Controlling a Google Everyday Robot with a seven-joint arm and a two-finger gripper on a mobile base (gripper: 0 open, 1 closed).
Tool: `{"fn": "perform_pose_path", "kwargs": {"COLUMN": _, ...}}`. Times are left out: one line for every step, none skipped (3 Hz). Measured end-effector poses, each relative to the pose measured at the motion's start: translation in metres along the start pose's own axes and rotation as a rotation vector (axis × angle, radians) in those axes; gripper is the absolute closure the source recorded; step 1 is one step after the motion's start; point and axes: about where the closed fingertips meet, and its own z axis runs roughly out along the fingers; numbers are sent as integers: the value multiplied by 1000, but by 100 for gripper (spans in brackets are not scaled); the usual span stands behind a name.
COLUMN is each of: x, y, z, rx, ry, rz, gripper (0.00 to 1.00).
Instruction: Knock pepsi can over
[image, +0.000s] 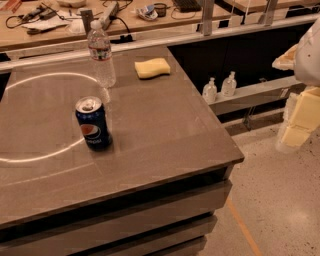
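The pepsi can (93, 123) is dark blue with a round red-white-blue logo and a silver top. It stands upright on the grey-brown table (165, 130), left of the middle. My gripper (297, 125) shows as cream-coloured parts at the far right edge of the camera view, off the table and over the floor, well to the right of the can. It touches nothing.
A clear plastic water bottle (101, 54) stands behind the can. A yellow sponge (152, 67) lies at the table's back right. Two small pump bottles (219, 87) sit on a low shelf beyond the table. A cluttered bench (60, 22) runs along the back.
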Motion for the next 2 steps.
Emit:
{"fn": "perform_pose_path", "kwargs": {"x": 0, "y": 0, "z": 0, "rx": 0, "ry": 0, "rz": 0, "gripper": 0}}
{"fn": "perform_pose_path", "kwargs": {"x": -9, "y": 2, "z": 6, "rx": -19, "ry": -61, "rz": -26, "gripper": 0}}
